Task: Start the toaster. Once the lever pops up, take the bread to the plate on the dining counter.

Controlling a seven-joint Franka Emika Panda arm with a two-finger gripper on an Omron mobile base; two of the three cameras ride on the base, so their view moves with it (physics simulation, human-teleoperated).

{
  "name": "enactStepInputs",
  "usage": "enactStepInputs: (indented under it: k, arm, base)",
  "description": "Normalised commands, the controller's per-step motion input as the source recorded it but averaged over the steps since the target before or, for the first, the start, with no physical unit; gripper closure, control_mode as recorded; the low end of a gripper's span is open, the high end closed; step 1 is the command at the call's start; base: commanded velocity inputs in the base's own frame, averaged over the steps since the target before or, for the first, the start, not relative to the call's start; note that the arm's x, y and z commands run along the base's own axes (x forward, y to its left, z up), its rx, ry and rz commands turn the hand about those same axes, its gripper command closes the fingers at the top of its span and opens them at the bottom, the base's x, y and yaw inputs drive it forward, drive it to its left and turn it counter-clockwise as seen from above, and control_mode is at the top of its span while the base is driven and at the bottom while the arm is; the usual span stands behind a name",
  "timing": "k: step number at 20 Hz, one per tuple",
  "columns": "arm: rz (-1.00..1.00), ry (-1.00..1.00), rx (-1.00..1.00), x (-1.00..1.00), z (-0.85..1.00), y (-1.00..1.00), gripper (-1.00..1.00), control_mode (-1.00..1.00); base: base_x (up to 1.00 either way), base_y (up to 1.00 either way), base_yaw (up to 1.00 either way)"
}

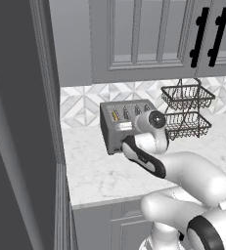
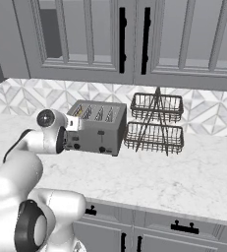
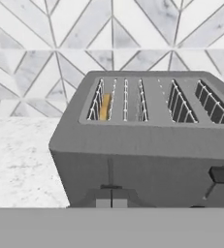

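Note:
The grey four-slot toaster (image 3: 147,145) stands on the marble worktop against the tiled wall, also seen as the toaster (image 1: 124,122) and the toaster (image 2: 98,129). The bread (image 3: 104,106) sits low in the leftmost slot, with just its golden edge showing. My gripper (image 3: 112,204) is pressed against the toaster's front face, its fingertips together right below the left black lever (image 3: 111,187), which sits at the bottom of its track. The right lever (image 3: 223,174) stands higher. The plate and the dining counter are out of view.
A two-tier wire basket rack (image 1: 187,110) stands just right of the toaster, also seen as the rack (image 2: 154,123). Grey upper cabinets (image 2: 120,39) hang overhead. A tall dark panel (image 1: 16,146) bounds the worktop (image 1: 95,171) on the left.

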Motion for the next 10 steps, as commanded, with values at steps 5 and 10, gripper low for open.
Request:
enactStepInputs:
  k: [5,10]
  arm:
    - [0.00,-0.08,0.05,0.00,0.48,0.01,1.00,-1.00]
    - [0.00,0.00,0.00,0.00,0.34,0.12,1.00,-1.00]
  base:
    - [0.00,0.00,0.00]
    - [0.00,0.00,0.00]
